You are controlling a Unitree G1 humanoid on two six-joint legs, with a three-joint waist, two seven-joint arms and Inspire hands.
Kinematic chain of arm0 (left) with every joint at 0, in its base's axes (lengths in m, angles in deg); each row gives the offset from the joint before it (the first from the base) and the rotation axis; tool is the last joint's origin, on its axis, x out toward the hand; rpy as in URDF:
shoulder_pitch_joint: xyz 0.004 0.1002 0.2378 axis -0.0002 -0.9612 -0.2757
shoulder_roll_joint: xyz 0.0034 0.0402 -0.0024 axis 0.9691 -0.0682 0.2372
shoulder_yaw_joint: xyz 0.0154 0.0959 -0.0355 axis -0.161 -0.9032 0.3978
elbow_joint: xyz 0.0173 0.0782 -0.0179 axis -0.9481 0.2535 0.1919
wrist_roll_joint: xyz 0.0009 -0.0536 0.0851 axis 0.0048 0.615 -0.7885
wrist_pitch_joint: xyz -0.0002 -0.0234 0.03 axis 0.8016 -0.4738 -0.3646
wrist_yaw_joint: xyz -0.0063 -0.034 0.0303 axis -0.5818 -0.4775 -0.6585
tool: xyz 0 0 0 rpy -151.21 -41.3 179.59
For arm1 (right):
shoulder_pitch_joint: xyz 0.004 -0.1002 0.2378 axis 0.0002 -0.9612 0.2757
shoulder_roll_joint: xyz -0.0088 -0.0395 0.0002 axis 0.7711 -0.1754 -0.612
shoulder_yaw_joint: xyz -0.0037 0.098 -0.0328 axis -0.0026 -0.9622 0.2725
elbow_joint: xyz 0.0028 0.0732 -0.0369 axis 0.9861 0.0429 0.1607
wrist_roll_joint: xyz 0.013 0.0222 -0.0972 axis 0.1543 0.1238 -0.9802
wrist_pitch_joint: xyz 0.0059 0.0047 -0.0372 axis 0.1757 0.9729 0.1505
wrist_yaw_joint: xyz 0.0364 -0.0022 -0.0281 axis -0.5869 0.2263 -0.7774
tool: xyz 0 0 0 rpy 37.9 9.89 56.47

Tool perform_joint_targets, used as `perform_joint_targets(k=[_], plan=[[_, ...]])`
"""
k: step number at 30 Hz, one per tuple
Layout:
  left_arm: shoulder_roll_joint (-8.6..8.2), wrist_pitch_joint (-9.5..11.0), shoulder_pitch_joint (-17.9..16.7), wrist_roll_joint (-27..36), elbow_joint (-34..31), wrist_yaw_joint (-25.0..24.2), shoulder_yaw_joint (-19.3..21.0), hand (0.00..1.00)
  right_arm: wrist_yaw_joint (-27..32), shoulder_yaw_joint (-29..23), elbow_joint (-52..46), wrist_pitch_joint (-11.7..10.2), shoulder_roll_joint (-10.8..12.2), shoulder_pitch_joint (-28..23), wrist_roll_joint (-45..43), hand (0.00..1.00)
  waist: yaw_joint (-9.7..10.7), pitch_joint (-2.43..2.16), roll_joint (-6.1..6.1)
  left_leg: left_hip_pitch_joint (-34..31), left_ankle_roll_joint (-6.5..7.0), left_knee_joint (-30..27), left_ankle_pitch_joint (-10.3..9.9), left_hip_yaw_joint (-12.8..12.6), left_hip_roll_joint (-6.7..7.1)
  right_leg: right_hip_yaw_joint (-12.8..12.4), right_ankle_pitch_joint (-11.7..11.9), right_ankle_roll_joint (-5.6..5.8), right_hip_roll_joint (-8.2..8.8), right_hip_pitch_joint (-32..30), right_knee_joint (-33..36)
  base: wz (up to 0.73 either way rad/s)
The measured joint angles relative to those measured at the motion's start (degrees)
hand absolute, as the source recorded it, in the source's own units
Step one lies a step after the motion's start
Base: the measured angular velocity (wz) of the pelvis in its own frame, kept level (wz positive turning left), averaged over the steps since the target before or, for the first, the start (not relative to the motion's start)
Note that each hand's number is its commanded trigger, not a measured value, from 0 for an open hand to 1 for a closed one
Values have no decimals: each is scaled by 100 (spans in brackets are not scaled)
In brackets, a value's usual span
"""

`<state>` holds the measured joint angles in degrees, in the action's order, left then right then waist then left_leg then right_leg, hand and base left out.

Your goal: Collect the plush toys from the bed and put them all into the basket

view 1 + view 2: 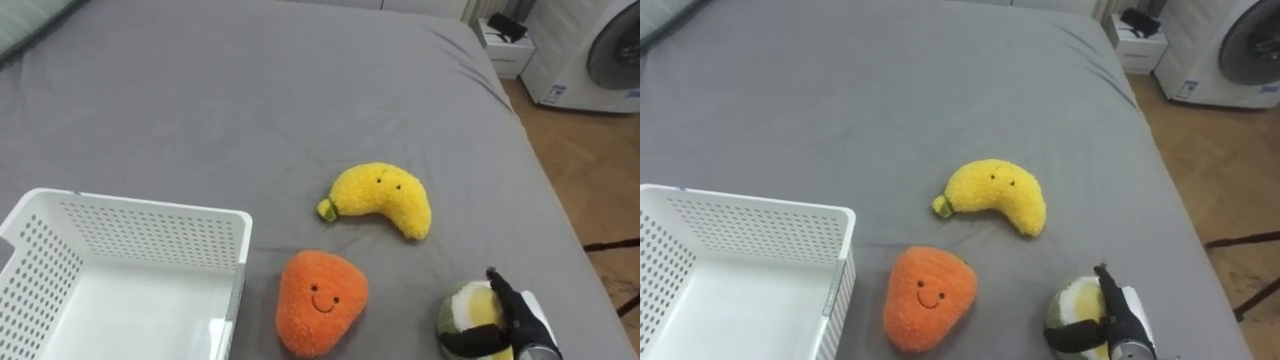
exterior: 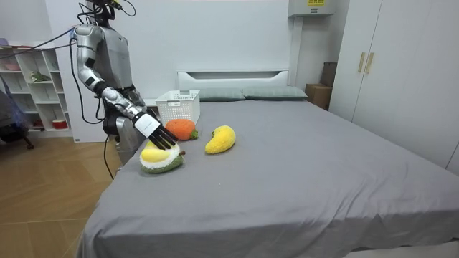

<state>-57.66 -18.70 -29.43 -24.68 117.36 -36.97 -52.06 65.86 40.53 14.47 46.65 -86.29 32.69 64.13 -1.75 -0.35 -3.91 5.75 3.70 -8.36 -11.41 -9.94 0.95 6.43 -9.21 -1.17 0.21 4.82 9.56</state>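
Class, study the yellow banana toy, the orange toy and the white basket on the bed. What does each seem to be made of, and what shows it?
Yellow banana toy: plush fabric, probably stuffed; it has a fuzzy matt pile and a rounded shape.
Orange toy: likewise plush; it has a fluffy surface and a stitched-looking smile.
White basket: likely rigid plastic with a smooth finish; its straight walls are pierced by regular rows of holes.

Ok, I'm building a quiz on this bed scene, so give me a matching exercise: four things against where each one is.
Things:
1 banana toy
2 orange toy
3 green-and-yellow toy
4 white basket

Places:
A at the right hand's open fingers
B on the robot's left, standing on the bed
C lying free right beside the basket
D the toy farthest from the robot, lying free

Pairs: 1-D, 2-C, 3-A, 4-B
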Motion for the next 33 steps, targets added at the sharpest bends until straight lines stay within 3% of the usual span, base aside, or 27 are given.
perform_joint_targets(k=[13, 15, 16, 21, 33], plan=[[5, -6, 25, -115, 5, -23, -3, 0, 419, -32, 740, -188, -5, 188, -164, 0, -19, 7, 16, -17, 2, -79, -21, 246, 50, 228, -5, 8, 41, 156, -95, 8], [7, -4, 10, -158, 5, -41, 0, 0, 436, -108, 880, -224, -11, 247, -398, 63, -22, 8, 13, -11, 4, -78, -21, 261, 57, 247, -7, 12, 48, 161, -94, 5], [11, -3, -5, -198, 15, -60, 13, 0, 450, -126, 983, -229, -25, 305, -452, 100, -22, 10, 8, -10, 5, -78, -20, 264, 59, 248, -7, 12, 48, 163, -96, 0], [58, 0, 7, -288, 24, -130, 10, 0, 556, -196, 1357, -346, -63, 396, -419, 100, -20, 11, -8, -6, 6, -92, -21, 343, 69, 322, -7, 12, 57, 207, -102, 7], [66, -2, 18, -344, 45, -153, 10, 0, 699, -286, 1772, -332, -188, 422, -299, 100, -61, 11, -8, -11, 5, -116, -21, 386, 70, 321, -7, 11, 54, 223, -103, 1]])
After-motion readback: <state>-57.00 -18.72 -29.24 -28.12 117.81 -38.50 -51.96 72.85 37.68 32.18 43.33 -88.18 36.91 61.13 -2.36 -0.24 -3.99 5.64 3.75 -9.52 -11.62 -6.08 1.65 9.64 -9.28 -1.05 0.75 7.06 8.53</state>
